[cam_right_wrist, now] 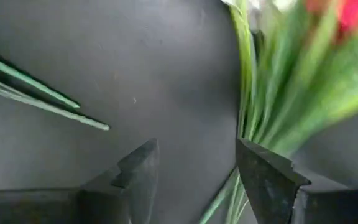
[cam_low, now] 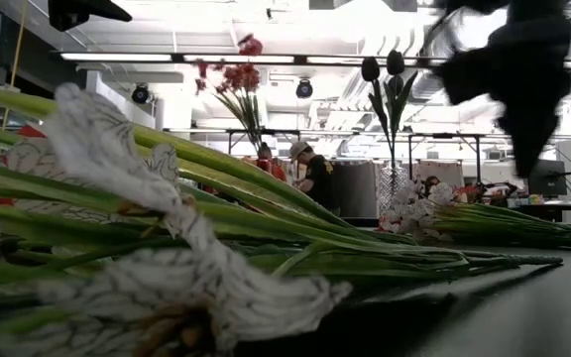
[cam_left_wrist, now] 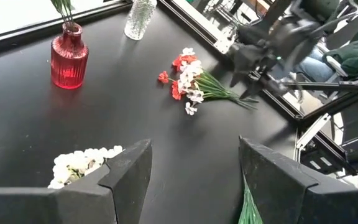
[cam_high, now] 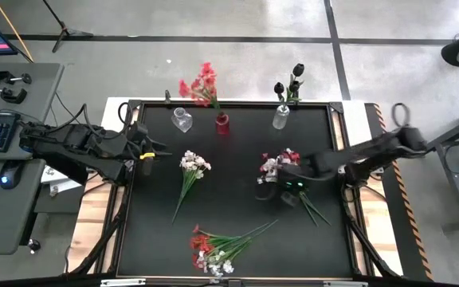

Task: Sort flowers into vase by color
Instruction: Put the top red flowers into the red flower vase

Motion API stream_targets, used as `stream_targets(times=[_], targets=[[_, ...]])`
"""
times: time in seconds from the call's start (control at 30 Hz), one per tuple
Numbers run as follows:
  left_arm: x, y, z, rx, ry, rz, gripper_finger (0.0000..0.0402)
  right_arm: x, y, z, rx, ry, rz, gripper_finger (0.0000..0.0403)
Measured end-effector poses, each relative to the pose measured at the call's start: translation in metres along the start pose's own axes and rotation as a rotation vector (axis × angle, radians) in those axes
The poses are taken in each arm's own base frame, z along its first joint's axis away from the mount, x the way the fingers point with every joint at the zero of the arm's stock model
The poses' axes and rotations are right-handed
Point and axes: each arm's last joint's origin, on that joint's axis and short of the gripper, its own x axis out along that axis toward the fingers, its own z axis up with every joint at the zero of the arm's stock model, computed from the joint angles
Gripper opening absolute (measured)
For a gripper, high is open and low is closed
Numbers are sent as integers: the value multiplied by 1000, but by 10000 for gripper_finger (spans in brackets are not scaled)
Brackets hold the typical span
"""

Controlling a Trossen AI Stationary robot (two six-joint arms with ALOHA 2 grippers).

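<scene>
Two dark robot arms work a black table (cam_high: 237,207) strewn with artificial flowers. The right gripper (cam_high: 281,185) sits low over a mixed red-and-white spray of blossoms on green stems (cam_high: 277,166); its own wrist camera shows the two fingers (cam_right_wrist: 263,174) parted, with the green stems passing between and just ahead of them, not yet clamped. The left gripper (cam_left_wrist: 194,171) waits at the table's left edge, its fingers spread apart and holding nothing. Just ahead of it lies a white-blossomed bunch on thin green stems (cam_high: 191,169). Nearer the table's front edge, well apart from both grippers, rests a third heap of red and white flowers (cam_high: 213,247). Beyond the right gripper, along the far edge, stand a small red ribbed glass vase (cam_high: 222,122) already bearing red blossoms (cam_high: 200,82), a clear glass vase (cam_high: 280,118) carrying black blooms (cam_high: 293,78), and an empty clear glass vase (cam_high: 182,119).
</scene>
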Motion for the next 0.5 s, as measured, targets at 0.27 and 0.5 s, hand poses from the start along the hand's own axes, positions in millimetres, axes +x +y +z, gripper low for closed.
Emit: stream_targets(times=[0.27, 0.5], targets=[[0, 0, 0, 16, 0, 0, 232, 7, -45, -49, 401, -154, -42, 188], [0, 0, 0, 16, 0, 0, 232, 31, -61, -53, 455, -154, 70, 175]])
